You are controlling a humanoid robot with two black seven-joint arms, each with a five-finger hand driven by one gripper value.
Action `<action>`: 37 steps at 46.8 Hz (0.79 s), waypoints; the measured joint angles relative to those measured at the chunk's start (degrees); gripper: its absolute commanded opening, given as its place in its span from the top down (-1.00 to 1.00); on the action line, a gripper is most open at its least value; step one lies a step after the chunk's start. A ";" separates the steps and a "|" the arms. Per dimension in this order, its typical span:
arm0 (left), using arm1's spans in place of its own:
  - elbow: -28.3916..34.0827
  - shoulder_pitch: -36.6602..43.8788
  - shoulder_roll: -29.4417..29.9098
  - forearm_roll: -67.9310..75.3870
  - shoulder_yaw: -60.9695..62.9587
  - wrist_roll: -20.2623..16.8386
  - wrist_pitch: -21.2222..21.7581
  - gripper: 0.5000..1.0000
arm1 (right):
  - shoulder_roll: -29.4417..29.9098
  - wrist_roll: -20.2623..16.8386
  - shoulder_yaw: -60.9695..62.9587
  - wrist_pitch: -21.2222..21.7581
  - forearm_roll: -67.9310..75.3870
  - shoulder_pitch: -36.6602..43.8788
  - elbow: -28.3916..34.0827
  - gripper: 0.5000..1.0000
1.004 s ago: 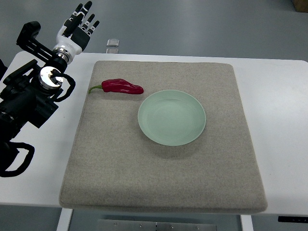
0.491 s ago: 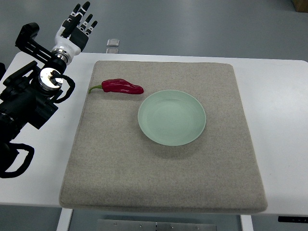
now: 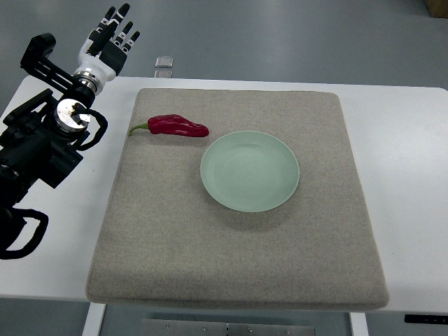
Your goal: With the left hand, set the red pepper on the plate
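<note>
A dark red pepper (image 3: pixel 179 126) with a green stem lies on the grey mat (image 3: pixel 238 245), just left of and beyond the pale green plate (image 3: pixel 250 171). The plate sits near the mat's middle with nothing on it. My left hand (image 3: pixel 110 42) is raised past the table's far left corner, fingers spread and holding nothing, well to the left of and beyond the pepper. Its black arm (image 3: pixel 38 143) comes in along the left edge. The right arm does not show.
The mat covers most of a white table (image 3: pixel 413 175). A small clear item (image 3: pixel 164 65) rests at the table's far edge, just beyond the mat. Grey floor lies beyond the table.
My left hand has barely moved. The pepper and plate have not moved.
</note>
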 measured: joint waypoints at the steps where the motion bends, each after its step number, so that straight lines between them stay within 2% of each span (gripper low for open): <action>1: -0.04 0.00 0.00 0.00 0.07 0.00 0.00 -0.97 | 0.00 0.00 0.00 0.00 0.00 -0.01 0.00 -0.71; 19: -0.17 -0.17 0.46 2.20 0.69 0.06 -0.22 -0.97 | 0.00 0.00 0.00 0.00 0.00 -0.04 -0.01 -0.71; 37: -1.83 -0.01 1.43 29.41 0.70 0.00 -1.81 -0.97 | 0.00 0.00 0.00 0.00 0.00 -0.05 0.01 -0.71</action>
